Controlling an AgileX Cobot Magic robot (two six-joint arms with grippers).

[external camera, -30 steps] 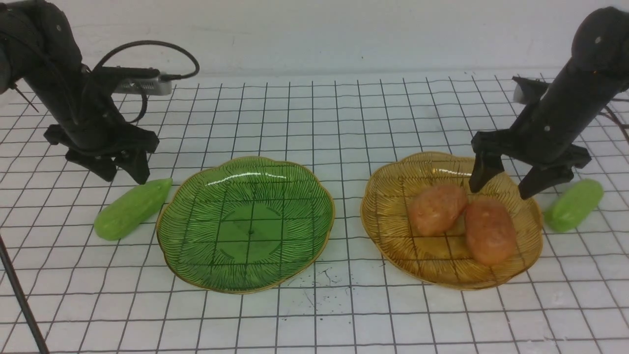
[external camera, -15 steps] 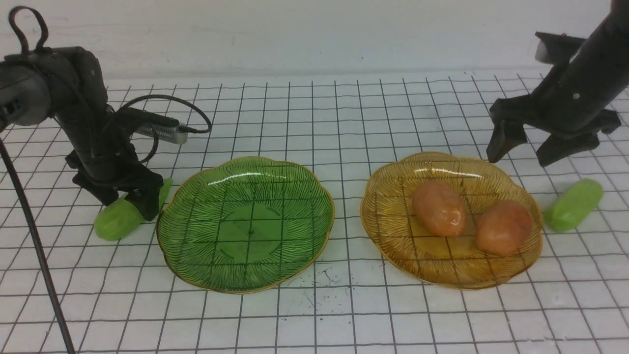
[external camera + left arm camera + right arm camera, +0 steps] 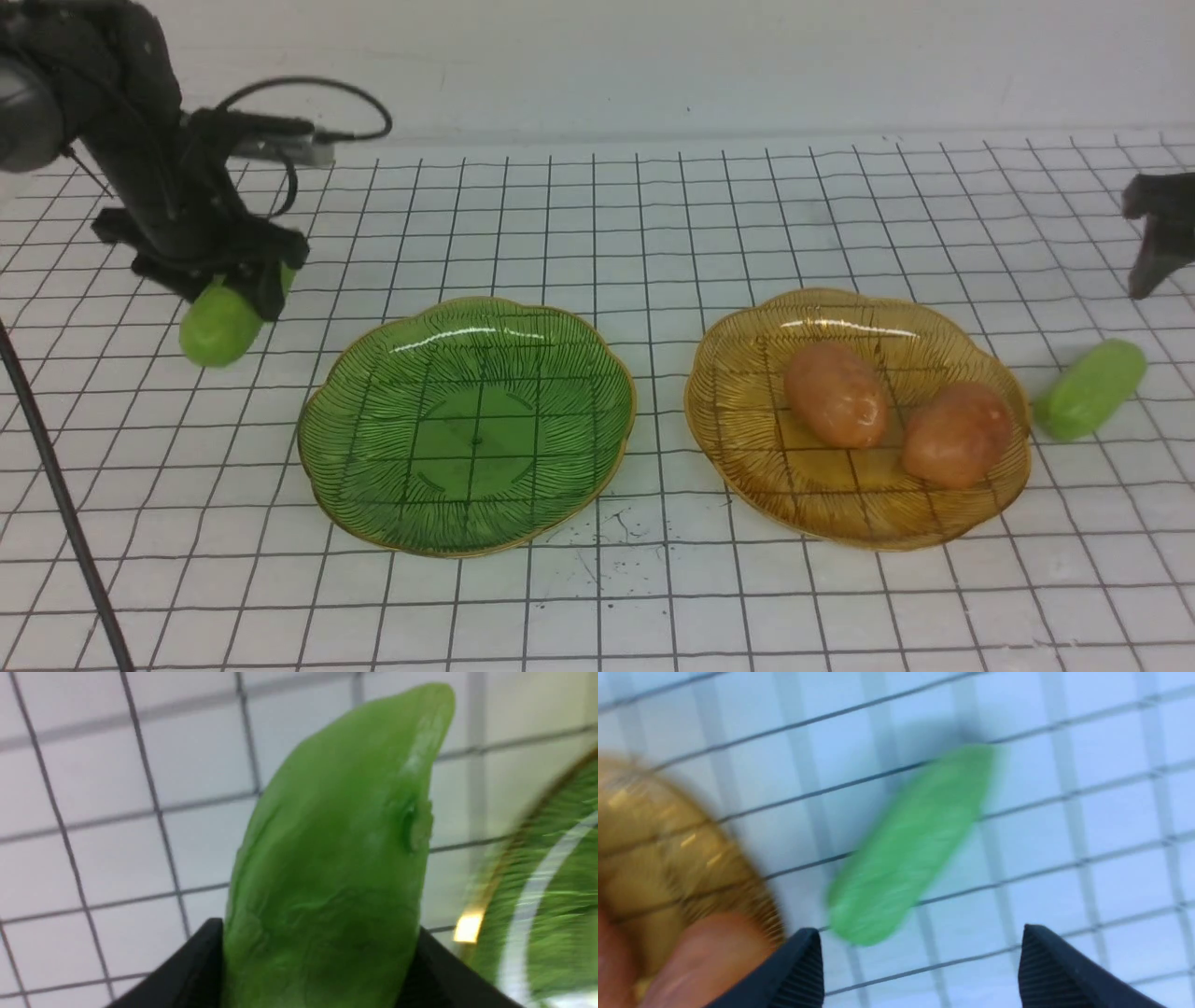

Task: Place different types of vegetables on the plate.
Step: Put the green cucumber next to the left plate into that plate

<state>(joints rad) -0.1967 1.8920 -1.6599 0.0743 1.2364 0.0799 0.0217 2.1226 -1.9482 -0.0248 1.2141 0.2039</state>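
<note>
My left gripper [image 3: 245, 287] is shut on a light-green cucumber [image 3: 219, 329], held off the table to the left of the green plate [image 3: 467, 429]. The left wrist view shows that cucumber [image 3: 336, 858] wedged between both black fingers, with the green plate's rim [image 3: 551, 882] beside it. Two orange-brown potatoes [image 3: 834, 394] [image 3: 957, 434] lie on the amber plate [image 3: 747, 401]. A second cucumber [image 3: 1090, 389] lies on the table right of the amber plate. My right gripper [image 3: 922, 938] is open and empty above this cucumber [image 3: 910, 849]. Only one of its fingers [image 3: 1150, 247] shows in the front view.
A white table with a black grid [image 3: 597, 233] carries everything. A thin dark rod [image 3: 56, 504] leans across the front left corner. A cable [image 3: 308, 93] loops off the left wrist. The amber plate's edge [image 3: 654, 835] and a potato [image 3: 705, 952] lie near the right fingers.
The left gripper came down over the cucumber, shut on it and lifted it off the table. The right gripper left the amber plate, moving up and to the right edge; one potato shifted.
</note>
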